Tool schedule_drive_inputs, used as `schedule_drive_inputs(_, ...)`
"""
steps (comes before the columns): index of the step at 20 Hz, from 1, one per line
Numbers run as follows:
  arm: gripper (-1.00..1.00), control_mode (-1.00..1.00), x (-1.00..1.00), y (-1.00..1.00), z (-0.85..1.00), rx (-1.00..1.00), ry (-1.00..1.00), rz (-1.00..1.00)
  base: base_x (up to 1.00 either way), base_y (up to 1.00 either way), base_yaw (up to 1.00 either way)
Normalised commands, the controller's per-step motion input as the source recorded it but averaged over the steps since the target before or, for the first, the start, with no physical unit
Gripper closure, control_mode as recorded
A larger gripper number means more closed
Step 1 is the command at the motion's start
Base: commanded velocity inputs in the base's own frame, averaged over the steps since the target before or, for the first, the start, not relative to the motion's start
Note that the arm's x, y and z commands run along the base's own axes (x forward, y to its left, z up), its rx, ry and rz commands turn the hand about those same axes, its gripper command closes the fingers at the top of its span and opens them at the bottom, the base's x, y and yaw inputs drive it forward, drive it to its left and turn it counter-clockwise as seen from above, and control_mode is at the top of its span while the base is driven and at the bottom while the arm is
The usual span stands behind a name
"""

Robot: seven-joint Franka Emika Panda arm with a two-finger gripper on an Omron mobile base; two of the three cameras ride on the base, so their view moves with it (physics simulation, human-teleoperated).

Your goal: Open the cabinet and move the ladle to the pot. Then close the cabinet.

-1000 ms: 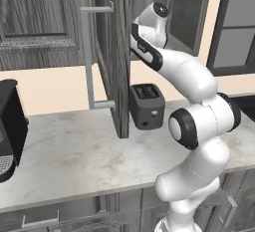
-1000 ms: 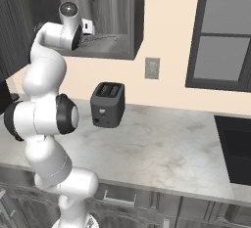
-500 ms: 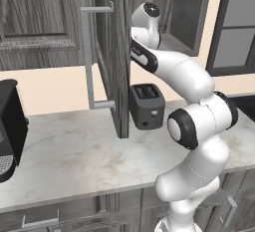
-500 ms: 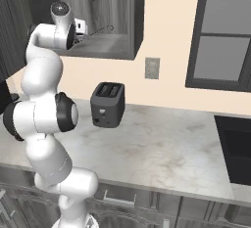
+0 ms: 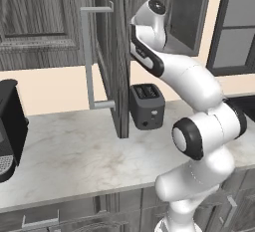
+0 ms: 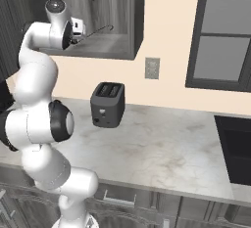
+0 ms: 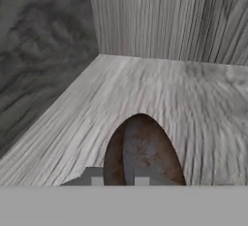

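The cabinet door stands swung wide, edge-on to the left base camera, its long grey bar handle jutting toward the room; it has to be out of the way like this so the arm can reach the shelf behind it. To its right the white arm bends up and into the open cabinet, wrist at shelf height, because the claw is lifting the ladle off that shelf. Below, a dark toaster sits at the back edge of the marble tabletop, just beside the door's lower corner, and a black coffee machine occupies the tabletop's left edge.

The right base view gives what the left one hides: the claw reaching in from the shelf's left end, and a thin dark handle slanting up and to the right from it. The hand view adds the close detail: the brownish bowl of the ladle shows against the pale wood-grain floor of the shelf, right at the fingertips. The claw appears drawn together on the ladle, though the contact itself is hidden at the bottom of that view.
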Motion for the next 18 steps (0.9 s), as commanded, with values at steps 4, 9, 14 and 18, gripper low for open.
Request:
schedule_drive_inputs(4, 1.00, -1.00, -0.98, -0.32, 0.00, 0.00, -0.01, 0.00, 0.00, 0.00, 0.00)
schedule_drive_inputs(9, 1.00, -1.00, -1.00, -0.44, 0.02, 0.00, -0.06, 0.00, 0.00, 0.00, 0.00)
schedule_drive_inputs(14, 1.00, -1.00, -1.00, -0.49, 0.18, 0.03, -0.06, 0.00, 0.00, 0.00, 0.00)
schedule_drive_inputs(18, 1.00, -1.00, -1.00, -0.44, 0.43, 0.01, 0.00, 0.00, 0.00, 0.00, 0.00)
